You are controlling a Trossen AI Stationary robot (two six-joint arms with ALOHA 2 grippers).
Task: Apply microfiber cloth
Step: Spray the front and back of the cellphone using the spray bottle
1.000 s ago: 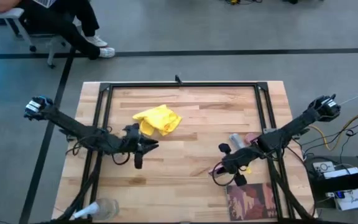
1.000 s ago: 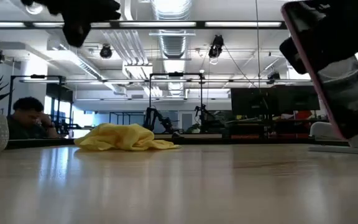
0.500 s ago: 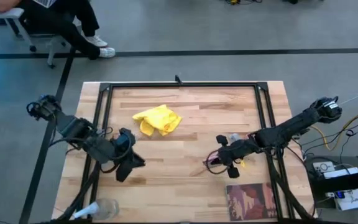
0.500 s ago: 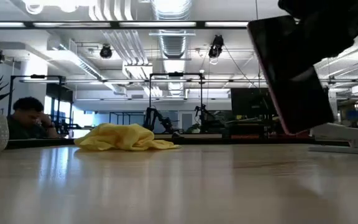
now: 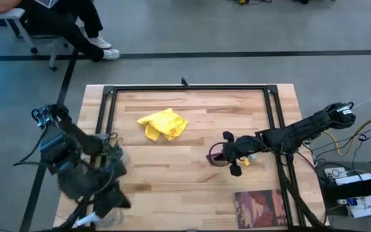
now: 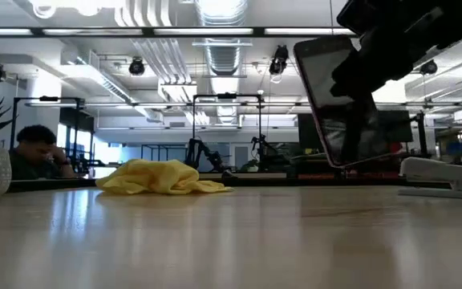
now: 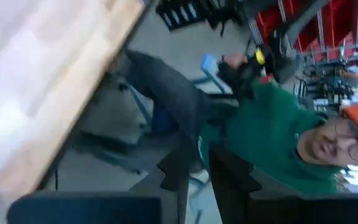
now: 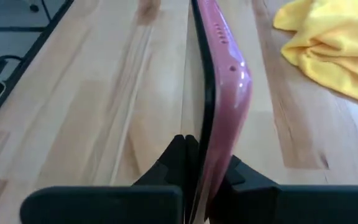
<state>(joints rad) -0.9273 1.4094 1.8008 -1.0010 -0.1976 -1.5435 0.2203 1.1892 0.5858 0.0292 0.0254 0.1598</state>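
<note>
The microfiber cloth (image 5: 163, 124) lies crumpled on the wooden table (image 5: 192, 187) in the upper middle of the high view, touched by neither arm, so the wiping itself has not begun as far as these pictures show. The right gripper (image 5: 222, 154) sits right of centre in the high view, well apart from the cloth, with its fingers clamped on the edge of a phone (image 8: 219, 74) in a pink case; in the low view the phone (image 6: 339, 100) hangs clear above the tabletop, tilted, screen dark. The left gripper (image 5: 111, 203) is off at the lower left of the high view, near the table's edge and far from the cloth; its wrist view shows the fingers drawn nearly together around nothing, with a person in a green top (image 7: 272, 134) beyond. By my reading, the phone is lifted and presented; what remains is taking up the cloth and bringing it to the phone.
</note>
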